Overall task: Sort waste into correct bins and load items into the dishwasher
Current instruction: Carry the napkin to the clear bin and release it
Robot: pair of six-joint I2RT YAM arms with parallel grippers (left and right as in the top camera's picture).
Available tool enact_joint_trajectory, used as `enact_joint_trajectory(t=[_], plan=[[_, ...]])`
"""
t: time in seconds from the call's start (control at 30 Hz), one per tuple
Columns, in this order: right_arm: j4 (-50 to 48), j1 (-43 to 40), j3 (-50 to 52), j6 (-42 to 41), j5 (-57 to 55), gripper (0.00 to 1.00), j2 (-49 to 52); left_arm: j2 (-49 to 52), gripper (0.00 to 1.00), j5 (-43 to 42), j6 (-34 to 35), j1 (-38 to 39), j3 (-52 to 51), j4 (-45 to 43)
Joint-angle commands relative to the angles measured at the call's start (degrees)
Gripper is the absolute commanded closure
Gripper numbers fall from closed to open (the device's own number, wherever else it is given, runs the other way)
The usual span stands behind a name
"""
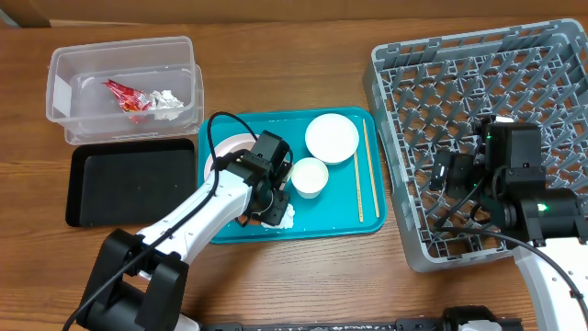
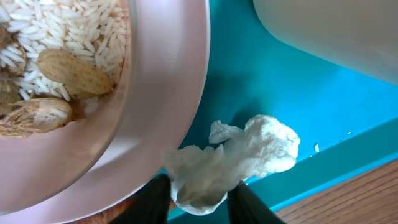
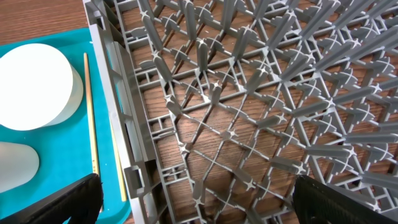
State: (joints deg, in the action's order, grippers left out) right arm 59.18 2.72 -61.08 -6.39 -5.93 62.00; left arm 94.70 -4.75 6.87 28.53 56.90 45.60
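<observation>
L gripper (image 2: 199, 204), fingers narrow, pinching tissue (image 2: 239, 152) on tray (image 2: 280, 93) at lower centre of wrist view by plate (image 2: 163, 93): best lift straight up, don't snag plate, carry to tub (image 1: 119, 43) upper left overhead; R gripper (image 3: 199, 208) wide open over rack (image 3: 249, 93).

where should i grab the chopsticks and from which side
Grip the chopsticks at about mid-length or a little nearer the robot, clear of the bowl, coming straight down from above. They are thin and lie flat on the tray, running front to back, so the end effector should probably close left-right across them. The tray rim close on their right hampers a side approach.
</observation>
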Motion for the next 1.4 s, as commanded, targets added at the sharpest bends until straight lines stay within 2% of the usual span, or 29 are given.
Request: enact_joint_trajectory(t=[0.0, 0.07, 0.27, 0.37, 0.53, 0.67, 0.83, 1.0, 1.17, 1.37], plan=[[-0.3, 0.1, -1.6, -0.3, 0.2, 0.0, -0.5, 0.5, 0.71, 0.8, -0.5, 0.4, -0.2, -0.1], [-0.3, 0.1, -1.6, -0.3, 0.2, 0.0, -0.5, 0.5, 0.75, 0.9, -0.5, 0.4, -0.2, -0.4], [-0.3, 0.1, -1.6, -0.3, 0.2, 0.0, -0.5, 0.5, 0.96, 0.9, -0.3, 0.4, -0.2, -1.0], [-0.3, 0.1, -1.6, -0.3, 0.2, 0.0, -0.5, 0.4, 0.96, 0.5, 0.0, 0.4, 0.0, -0.6], [-0.1, 0.1, -1.6, -0.3, 0.2, 0.0, -0.5, -1.4, 0.96, 0.4, -0.1, 0.1, 7.3, 7.0], [-0.1, 0.1, -1.6, -0.3, 0.2, 0.0, -0.5, -3.7, 0.96, 6.4, 0.0, -1.6, 17.2, 12.3], [-0.1, 0.1, -1.6, -0.3, 0.2, 0.0, -0.5, -4.6, 0.96, 16.0, 0.0, -7.3, 26.4, 13.6], [-0.5, 0.1, -1.6, -0.3, 0.2, 0.0, -0.5, -4.3, 0.96, 18.2, 1.7, -18.2, 28.0, 5.9], [-0.5, 0.1, -1.6, -0.3, 0.2, 0.0, -0.5, -1.9, 0.96, 14.5, 6.6, -29.7, 28.0, -4.4], [-0.5, 0.1, -1.6, -0.3, 0.2, 0.0, -0.5, 4.7, 0.96, 11.5, 7.3, -36.5, 28.0, -15.0]])
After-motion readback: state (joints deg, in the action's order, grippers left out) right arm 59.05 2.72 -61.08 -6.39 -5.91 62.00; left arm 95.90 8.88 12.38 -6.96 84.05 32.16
